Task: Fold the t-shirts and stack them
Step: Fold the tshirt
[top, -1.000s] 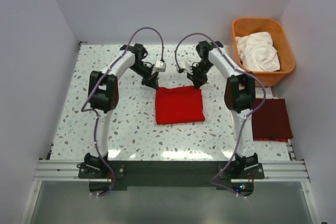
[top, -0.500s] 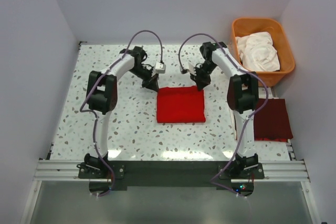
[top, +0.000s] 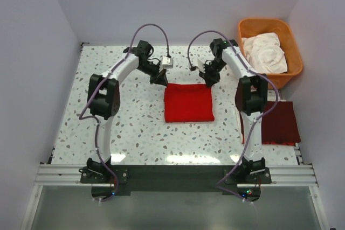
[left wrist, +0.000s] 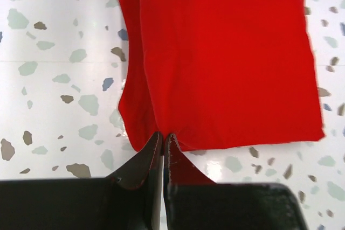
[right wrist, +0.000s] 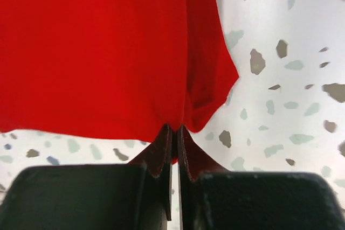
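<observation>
Top external view: the speckled tabletop carries a folded red t-shirt near its middle, a neat rectangle with its far edge held up off the table by both tools. The left tool sits at the shirt's far left corner, though from this height its fingers are too small to read.

Left wrist view: the left tool has its fingers pressed together on the edge of the red t-shirt. The pinched bit of cloth is hidden between them, and a lower layer sticks out along one side. The frame cuts off the shirt's far end.

Right wrist view: the right tool is likewise clamped on the hem of the red t-shirt, which overflows the frame at the top and left.

From above, the right tool is at the far right corner. Further right, a folded maroon t-shirt lies flat by the tabletop's right edge, its left margin covered by the right arm. Behind it, the orange tub holds bunched white t-shirts; how many cannot be told.
</observation>
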{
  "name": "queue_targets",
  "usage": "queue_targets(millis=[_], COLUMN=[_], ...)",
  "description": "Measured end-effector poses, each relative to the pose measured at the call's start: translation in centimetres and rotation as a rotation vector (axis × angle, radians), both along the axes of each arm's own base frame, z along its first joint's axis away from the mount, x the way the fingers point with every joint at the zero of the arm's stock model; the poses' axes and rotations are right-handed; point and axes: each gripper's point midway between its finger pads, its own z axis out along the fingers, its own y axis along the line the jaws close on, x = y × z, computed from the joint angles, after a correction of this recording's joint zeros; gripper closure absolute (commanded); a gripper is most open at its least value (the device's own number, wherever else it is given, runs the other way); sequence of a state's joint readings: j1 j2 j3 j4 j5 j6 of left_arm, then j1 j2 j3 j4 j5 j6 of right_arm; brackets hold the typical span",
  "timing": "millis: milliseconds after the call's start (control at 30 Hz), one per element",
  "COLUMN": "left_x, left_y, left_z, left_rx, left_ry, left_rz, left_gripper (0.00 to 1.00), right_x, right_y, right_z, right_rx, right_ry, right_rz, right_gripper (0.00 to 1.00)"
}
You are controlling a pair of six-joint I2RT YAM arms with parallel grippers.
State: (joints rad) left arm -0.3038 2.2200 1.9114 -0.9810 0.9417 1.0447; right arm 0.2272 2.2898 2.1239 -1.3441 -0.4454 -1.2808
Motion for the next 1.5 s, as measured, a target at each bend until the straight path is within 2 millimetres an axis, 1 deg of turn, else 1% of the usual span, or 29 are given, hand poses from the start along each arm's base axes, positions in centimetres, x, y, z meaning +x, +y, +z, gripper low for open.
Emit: queue_targets(millis=[67, 100, 167, 200, 267, 300, 367, 400, 433, 467, 500, 533, 567, 600, 667, 733, 800, 833, 900, 967, 1000, 1067, 1100, 1167, 1200, 1233, 1300, 1400, 1500], left_x=[1.0, 1.5, 2.7, 3.2, 4.4, 4.8, 5.9, 6.5, 6.9, 7.3, 7.9, 8.4, 9.0, 9.2, 9.0, 8.9, 8.9, 8.9, 8.3, 7.3, 6.7, 5.5, 5.0, 3.7, 2.9, 2.2, 1.5, 1.8, 2.8], left_y=[-0.4, -0.5, -0.7, -0.8, -0.9, -1.0, -0.9, -0.7, -0.6, -0.5, -0.3, 0.0, 0.5, 1.2, 3.3, 5.4, 7.2, 7.8, 8.2, 7.3, 6.5, 4.0, 2.9, 0.0, -1.3, -2.3, -3.8, -4.8, -5.4], left_z=[-1.5, -2.3, -3.7, -4.3, -5.5, -5.9, -7.0, -7.5, -7.7, -7.8, -7.7, -7.6, -7.6, -7.5, -7.4, -6.8, -5.2, -4.2, -1.7, 1.1, 2.3, 4.4, 4.9, 5.3, 4.9, 4.4, 2.9, 0.1, -2.4], left_rx=[0.009, 0.015, 0.024, 0.030, 0.039, 0.044, 0.066, 0.077, 0.084, 0.082, 0.081, 0.078, 0.066, 0.060, 0.054, 0.049, 0.034, 0.021, -0.012, -0.048, -0.065, -0.102, -0.117, -0.144, -0.152, -0.157, -0.162, -0.170, -0.178], left_ry=[0.015, 0.025, 0.044, 0.050, 0.058, 0.063, 0.073, 0.078, 0.081, 0.090, 0.098, 0.097, 0.094, 0.102, 0.130, 0.143, 0.126, 0.111, 0.073, 0.025, 0.004, -0.026, -0.027, -0.001, 0.033, 0.071, 0.159, 0.291, 0.398], left_rz=[0.034, 0.056, 0.104, 0.127, 0.169, 0.189, 0.246, 0.280, 0.306, 0.335, 0.378, 0.399, 0.437, 0.475, 0.556, 0.618, 0.672, 0.690, 0.706, 0.691, 0.676, 0.623, 0.600, 0.546, 0.524, 0.505, 0.494, 0.521, 0.558], left_gripper=[0.99, 0.98, 0.96, 0.93, 0.86, 0.79, 0.73, 0.67, 0.66, 0.65, 0.62, 0.58, 0.56, 0.55, 0.54, 0.54, 0.55, 0.55, 0.56, 0.57, 0.59, 0.60, 0.60, 0.61, 0.61, 0.61, 0.60, 0.60, 0.60], right_x=[0.6, 0.6, 0.5, 0.4, 0.4, 0.4, 0.6, 0.7, 0.9, 1.1, 1.4, 1.7, 2.0, 2.4, 3.0, 3.5, 4.2, 4.6, 5.2, 5.4, 5.2, 4.6, 4.1, 3.0, 2.4, 1.9, 0.8, -0.4, -0.4], right_y=[-0.6, -1.0, -1.6, -1.8, -2.0, -2.0, -2.1, -2.1, -2.1, -2.1, -2.1, -2.0, -2.0, -2.0, -2.0, -2.0, -2.2, -2.4, -3.0, -3.6, -3.7, -3.5, -3.1, -1.6, -0.6, 0.4, 2.2, 4.3, 5.4], right_z=[-2.0, -3.0, -4.4, -4.8, -5.1, -5.1, -5.1, -5.1, -5.2, -5.2, -5.3, -5.3, -5.3, -5.3, -5.3, -5.0, -4.3, -3.7, -1.8, 0.9, 2.4, 5.0, 6.2, 8.0, 8.3, 8.2, 6.7, 3.2, -1.0], right_rx=[-0.020, -0.029, -0.052, -0.058, -0.063, -0.066, -0.075, -0.081, -0.084, -0.086, -0.087, -0.086, -0.088, -0.091, -0.094, -0.089, -0.072, -0.058, -0.021, 0.031, 0.063, 0.136, 0.177, 0.257, 0.290, 0.314, 0.338, 0.340, 0.318], right_ry=[0.027, 0.046, 0.079, 0.090, 0.098, 0.098, 0.095, 0.091, 0.090, 0.086, 0.078, 0.068, 0.065, 0.058, 0.053, 0.049, 0.039, 0.029, 0.003, -0.035, -0.046, -0.060, -0.054, -0.014, 0.023, 0.063, 0.161, 0.314, 0.424], right_rz=[-0.016, -0.023, -0.035, -0.041, -0.053, -0.060, -0.076, -0.089, -0.107, -0.127, -0.149, -0.161, -0.195, -0.229, -0.307, -0.388, -0.485, -0.538, -0.638, -0.727, -0.759, -0.803, -0.816, -0.819, -0.814, -0.809, -0.811, -0.839, -0.877], right_gripper=[1.00, 1.00, 1.00, 1.00, 1.00, 0.96, 0.92, 0.84, 0.79, 0.73, 0.62, 0.56, 0.54, 0.51, 0.50, 0.49, 0.47, 0.46, 0.47, 0.50, 0.58, 0.68, 0.79, 0.82, 0.83, 0.83, 0.83, 0.84, 0.84])
